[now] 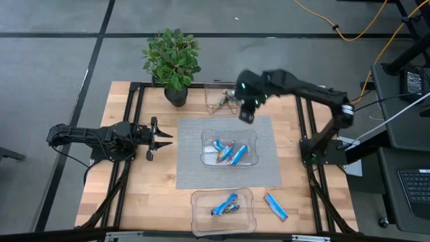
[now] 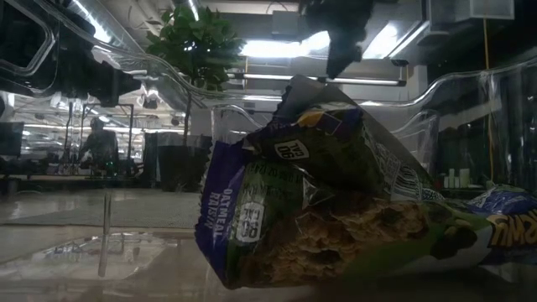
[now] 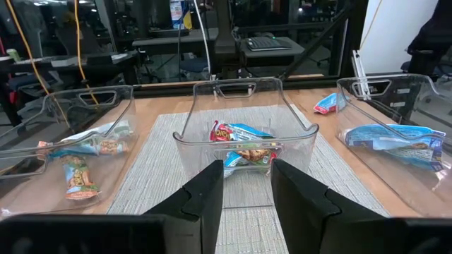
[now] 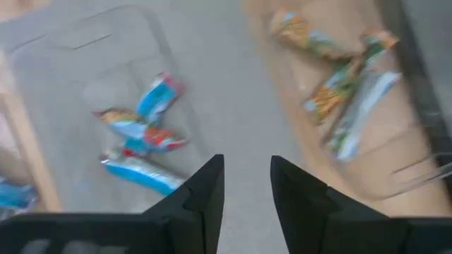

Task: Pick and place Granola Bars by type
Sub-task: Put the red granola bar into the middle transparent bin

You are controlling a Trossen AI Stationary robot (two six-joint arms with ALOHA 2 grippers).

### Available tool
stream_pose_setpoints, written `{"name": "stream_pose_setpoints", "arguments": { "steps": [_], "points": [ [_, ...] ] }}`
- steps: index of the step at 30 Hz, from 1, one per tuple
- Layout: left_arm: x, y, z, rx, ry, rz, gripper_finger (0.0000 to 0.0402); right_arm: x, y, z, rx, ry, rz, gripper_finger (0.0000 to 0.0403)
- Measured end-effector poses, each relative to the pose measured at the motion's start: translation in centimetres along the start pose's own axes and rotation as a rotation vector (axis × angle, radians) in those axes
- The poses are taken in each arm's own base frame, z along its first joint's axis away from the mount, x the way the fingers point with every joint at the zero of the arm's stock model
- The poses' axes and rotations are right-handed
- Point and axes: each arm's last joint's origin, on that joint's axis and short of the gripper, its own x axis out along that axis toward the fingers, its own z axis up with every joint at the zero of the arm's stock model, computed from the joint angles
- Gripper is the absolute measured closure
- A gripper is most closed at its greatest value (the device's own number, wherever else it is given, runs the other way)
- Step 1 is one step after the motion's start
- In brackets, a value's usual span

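Table: a pale wooden table (image 1: 127, 202) with a black frame is seen from above; a grey woven mat (image 1: 228, 176) is laid at its centre, apparently to mark the working area.
Plant: a green potted plant (image 1: 173, 62) is stood at the far edge, clear of the work.
Right arm: it is stretched over the gap between the far bin and the middle bin, so either can be reached. The right gripper (image 4: 246, 185) is held empty, its fingers a little apart with nothing between them.
Left arm: it is parked low at the left side, pointed at the mat. The left gripper (image 3: 247, 187) is held partly parted and grips nothing; it appears to be waiting.
Middle bin: a clear rectangular plastic bin (image 1: 207, 160) on the mat holds mixed shiny blue and red-marked granola bars (image 1: 228, 152), judged still unsorted.
Near bin: a clear bin (image 1: 198, 222) at the near edge holds a bright blue bar and a darker purple, green and brown one.
Far bin: a clear bin (image 1: 211, 91) beside the plant holds brown-orange and green bars (image 1: 222, 103).
Stray bar: one bright blue bar (image 1: 275, 206) lies on bare wood just beside the near bin.
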Motion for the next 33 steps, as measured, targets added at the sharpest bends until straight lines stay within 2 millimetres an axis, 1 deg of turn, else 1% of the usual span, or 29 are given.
{"name": "stream_pose_setpoints", "arguments": {
  "steps": [4,8,14,17,21,27,33],
  "points": [
    [0.0,0.0,0.0,0.000,0.000,0.000,0.0288,-0.6,3.5,-3.6,0.029,-0.031,-0.019,0.0285],
    [0.0,0.0,0.0,0.000,0.000,0.000,0.0288,-0.9,6.3,-7.5,0.104,-0.055,-0.020,0.0286],
    [0.0,0.0,0.0,0.000,0.001,0.000,0.0288,-1.3,10.3,-13.0,0.178,-0.018,0.058,0.0286],
    [0.0,0.0,0.0,0.000,0.000,0.000,0.0288,-1.4,12.2,-15.2,0.223,0.004,0.092,0.0286],
    [0.0,0.0,0.0,0.000,0.000,0.000,0.0288,-1.8,14.7,-17.4,0.275,0.005,0.106,0.0286],
    [0.0,0.0,0.0,0.000,0.000,0.000,0.0288,-2.7,17.8,-19.9,0.341,-0.025,0.163,0.0286],
    [0.0,0.0,0.0,0.000,-0.001,0.000,0.0288,-3.1,20.6,-22.1,0.333,0.002,0.255,0.0286]
  ]
}}
